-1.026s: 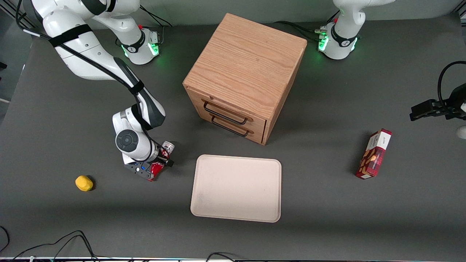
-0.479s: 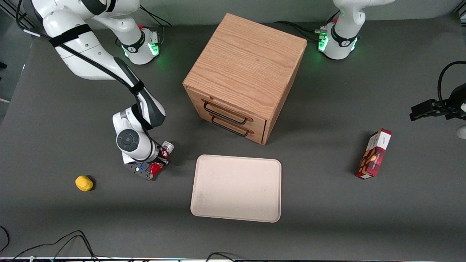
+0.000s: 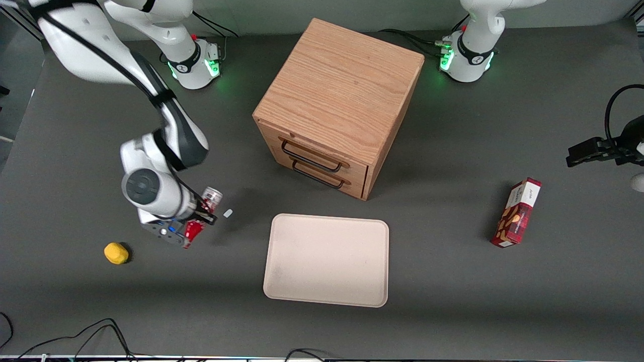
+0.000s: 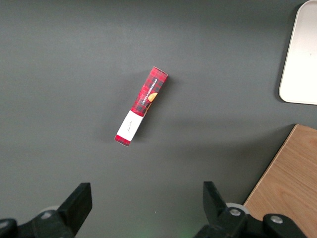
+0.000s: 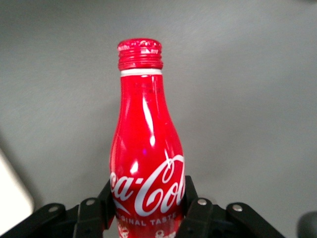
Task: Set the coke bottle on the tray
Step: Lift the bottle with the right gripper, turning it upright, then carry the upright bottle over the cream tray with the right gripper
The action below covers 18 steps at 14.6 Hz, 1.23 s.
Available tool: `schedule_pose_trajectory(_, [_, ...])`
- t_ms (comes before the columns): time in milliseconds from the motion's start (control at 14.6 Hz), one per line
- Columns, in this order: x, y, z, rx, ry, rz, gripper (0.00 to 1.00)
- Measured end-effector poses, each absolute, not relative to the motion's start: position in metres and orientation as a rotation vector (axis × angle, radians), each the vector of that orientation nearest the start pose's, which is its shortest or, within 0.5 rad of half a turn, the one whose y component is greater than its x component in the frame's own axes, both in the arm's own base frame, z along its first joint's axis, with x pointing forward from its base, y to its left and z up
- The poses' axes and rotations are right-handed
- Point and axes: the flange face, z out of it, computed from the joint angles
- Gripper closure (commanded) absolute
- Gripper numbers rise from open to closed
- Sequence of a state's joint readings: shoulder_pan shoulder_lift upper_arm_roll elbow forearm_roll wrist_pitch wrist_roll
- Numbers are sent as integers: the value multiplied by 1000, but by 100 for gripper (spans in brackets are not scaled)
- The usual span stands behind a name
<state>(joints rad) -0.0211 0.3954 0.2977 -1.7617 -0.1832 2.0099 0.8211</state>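
Observation:
The coke bottle (image 5: 146, 148) is red with white Coca-Cola script and a red cap. My right gripper (image 5: 147, 196) is shut on its body, both fingers pressed against its sides. In the front view the bottle (image 3: 201, 213) hangs in the gripper (image 3: 197, 217), lifted off the table, silver base end up and red neck toward the camera. The pale beige tray (image 3: 327, 259) lies flat on the table, beside the gripper toward the parked arm's end, nothing on it.
A wooden drawer cabinet (image 3: 339, 105) stands farther from the camera than the tray. A yellow lemon (image 3: 116, 253) lies near the gripper. A small pale scrap (image 3: 228, 213) lies on the table by the bottle. A red snack box (image 3: 517, 212) lies toward the parked arm's end.
The gripper has risen with the bottle and shifted away from the tray. A small pale scrap now shows on the table where the bottle lay.

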Motion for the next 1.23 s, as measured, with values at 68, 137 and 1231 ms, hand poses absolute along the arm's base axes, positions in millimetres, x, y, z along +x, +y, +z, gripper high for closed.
schedule_pose_trajectory(68, [612, 144, 381, -3159, 704, 162, 100])
schedule_pose_trajectory(137, [606, 139, 423, -3157, 652, 178, 100])
schedule_pose_trajectory(1231, [662, 154, 508, -3164, 168, 289, 100])
